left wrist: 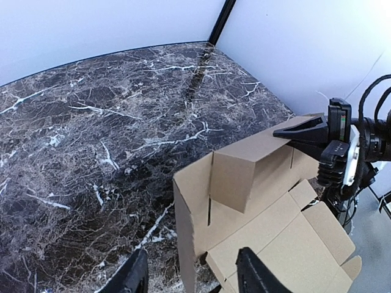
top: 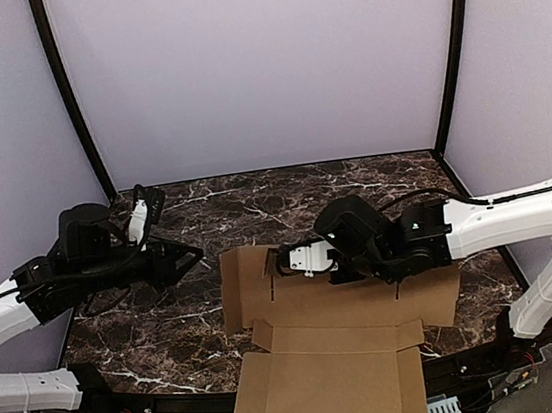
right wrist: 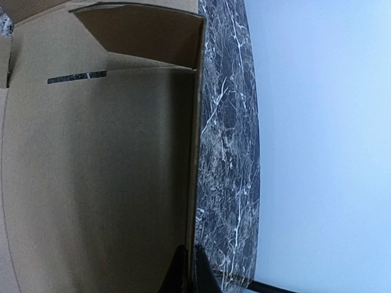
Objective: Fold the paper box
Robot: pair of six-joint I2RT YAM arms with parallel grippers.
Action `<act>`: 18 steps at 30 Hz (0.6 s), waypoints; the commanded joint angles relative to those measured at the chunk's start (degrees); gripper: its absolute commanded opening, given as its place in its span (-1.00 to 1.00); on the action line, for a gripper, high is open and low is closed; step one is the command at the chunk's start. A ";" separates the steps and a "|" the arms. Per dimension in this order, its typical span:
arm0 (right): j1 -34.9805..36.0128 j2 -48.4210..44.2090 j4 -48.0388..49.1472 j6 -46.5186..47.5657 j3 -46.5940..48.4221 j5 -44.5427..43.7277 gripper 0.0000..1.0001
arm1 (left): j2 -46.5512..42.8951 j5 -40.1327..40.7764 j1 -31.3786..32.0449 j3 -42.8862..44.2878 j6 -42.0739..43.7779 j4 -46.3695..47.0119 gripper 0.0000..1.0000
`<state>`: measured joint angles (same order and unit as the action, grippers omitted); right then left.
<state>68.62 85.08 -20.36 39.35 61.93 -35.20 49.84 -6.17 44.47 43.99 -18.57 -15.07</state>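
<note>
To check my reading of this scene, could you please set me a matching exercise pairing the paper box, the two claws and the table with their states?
Things:
1. paper box
2. left claw
3. right claw
4. table

States:
A. shut, at the edge of a raised cardboard wall
B. dark marble with white veins
C. brown, partly folded, one wall standing
D. open, beside the cardboard, holding nothing

Pairs: 1-C; 2-D; 3-A; 4-B
</note>
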 commanded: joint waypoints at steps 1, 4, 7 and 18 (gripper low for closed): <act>0.55 -4.14 8.18 8.59 -2.16 5.88 -1.00 | -0.26 -0.08 -4.11 -5.71 -1.44 1.84 0.04; 0.42 -6.45 10.87 13.23 -4.16 9.49 -1.00 | -0.45 -5.82 -10.18 -10.93 -5.16 9.10 0.10; 0.25 -7.63 12.40 16.18 -4.81 11.85 -1.00 | -0.47 -10.61 -12.09 -14.18 -8.24 18.38 0.20; -0.42 -10.64 16.86 22.41 -5.58 17.54 -1.00 | 4.80 -24.15 -12.83 -18.92 -13.92 31.60 0.26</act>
<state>68.47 74.59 -7.64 60.18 54.81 -19.31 53.45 -22.68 32.01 27.64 -29.28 9.41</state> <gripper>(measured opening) 0.003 0.647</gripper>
